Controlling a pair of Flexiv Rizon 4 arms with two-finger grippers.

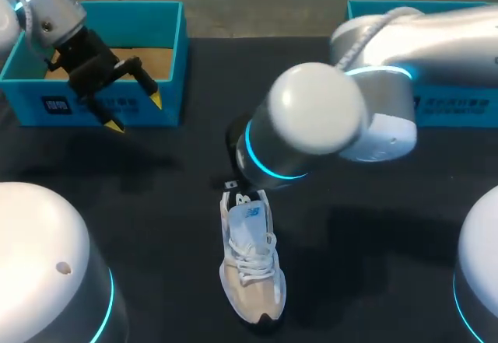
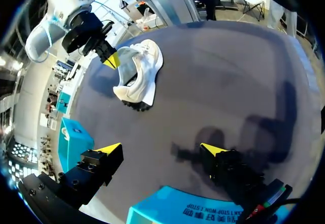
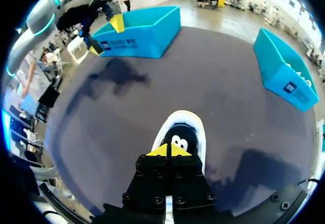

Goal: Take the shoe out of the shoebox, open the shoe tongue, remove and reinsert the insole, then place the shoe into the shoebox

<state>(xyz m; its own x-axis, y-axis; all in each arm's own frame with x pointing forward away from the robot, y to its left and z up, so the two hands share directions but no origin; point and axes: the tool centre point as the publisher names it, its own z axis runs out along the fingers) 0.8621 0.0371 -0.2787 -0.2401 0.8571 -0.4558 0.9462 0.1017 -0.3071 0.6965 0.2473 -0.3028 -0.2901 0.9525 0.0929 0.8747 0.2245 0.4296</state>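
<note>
White-and-beige laced sneaker (image 1: 250, 269) out on the black table (image 1: 156, 203), between two shoeboxes.
From the left: teal cardboard shoebox (image 1: 35, 94) with the left gripper (image 1: 136, 113) spread open and empty above its front wall, well apart from the sneaker; toe toward the robot, heel away, directly under the right gripper (image 3: 168, 151), yellow tips pressed together at the heel opening, any pinch unclear; second teal shoebox (image 1: 459, 106) far right.

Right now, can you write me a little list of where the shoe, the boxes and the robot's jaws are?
shoe: out of the boxes, on the middle of the black table
left shoebox: blue, open, far left corner
right shoebox: blue, far right corner
left jaws: open, holding nothing, in front of the left shoebox
right jaws: shut, right over the shoe's heel opening; can't tell if they pinch anything
</note>
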